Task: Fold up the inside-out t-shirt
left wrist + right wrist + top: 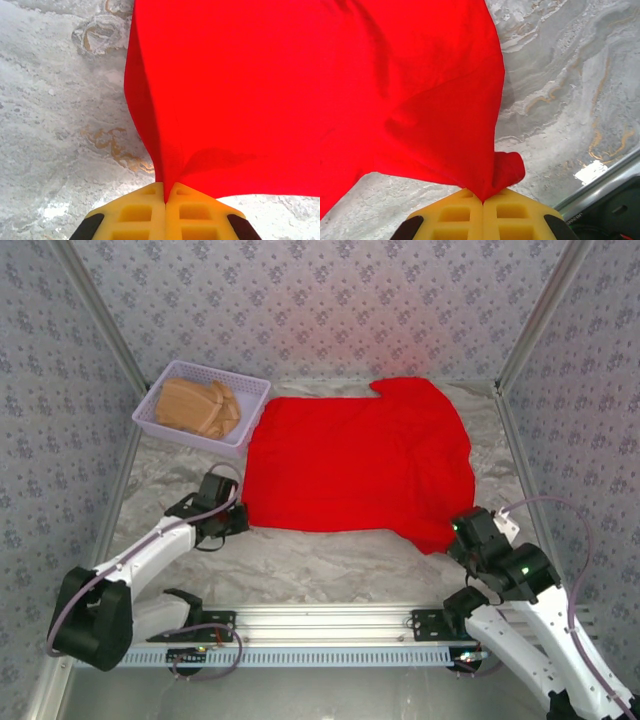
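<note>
A grey marbled worktop is enclosed by three walls papered in a small floral pattern. One red t-shirt is spread flat from the middle towards the back right. One lavender basket at the back left holds one tan folded garment. Of two tools, the left tool is clamped on the t-shirt's near left corner and the right tool on its near right corner.

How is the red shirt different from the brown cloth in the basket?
The red shirt is spread out, but the brown cloth is folded up. The red shirt lies on the table, while the brown cloth sits in a basket. The red shirt looks much bigger than the brown cloth. Both are soft cloth.
</note>
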Motion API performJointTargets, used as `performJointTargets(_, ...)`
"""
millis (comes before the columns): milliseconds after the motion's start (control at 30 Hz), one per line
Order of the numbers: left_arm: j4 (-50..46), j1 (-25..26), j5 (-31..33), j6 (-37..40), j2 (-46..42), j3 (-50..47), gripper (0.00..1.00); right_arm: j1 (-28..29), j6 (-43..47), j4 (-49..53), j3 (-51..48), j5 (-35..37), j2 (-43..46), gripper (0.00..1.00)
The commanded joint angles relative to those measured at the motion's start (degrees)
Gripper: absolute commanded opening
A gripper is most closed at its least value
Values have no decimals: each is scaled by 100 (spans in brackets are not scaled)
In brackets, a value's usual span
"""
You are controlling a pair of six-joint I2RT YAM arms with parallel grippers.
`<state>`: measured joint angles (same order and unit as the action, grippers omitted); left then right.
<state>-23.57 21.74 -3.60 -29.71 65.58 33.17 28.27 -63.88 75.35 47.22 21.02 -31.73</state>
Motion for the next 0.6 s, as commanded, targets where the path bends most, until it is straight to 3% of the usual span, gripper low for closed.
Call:
performJointTargets(0,-335,42,-255,-124,-168,-111,0,29,-42,507,182,140,21,0)
performJointTargets(300,-809,349,-556,-583,-1107,-56,0,-21,155,1048,1035,942,152,0)
performJointTargets(467,-429,336,-616,-454,-741,302,0,-181,954,281,1283,1349,-239,0)
performJointTargets(567,-150,251,-617,-270,-234,681,0,-589,1779,-541,1407,1154,-760,0)
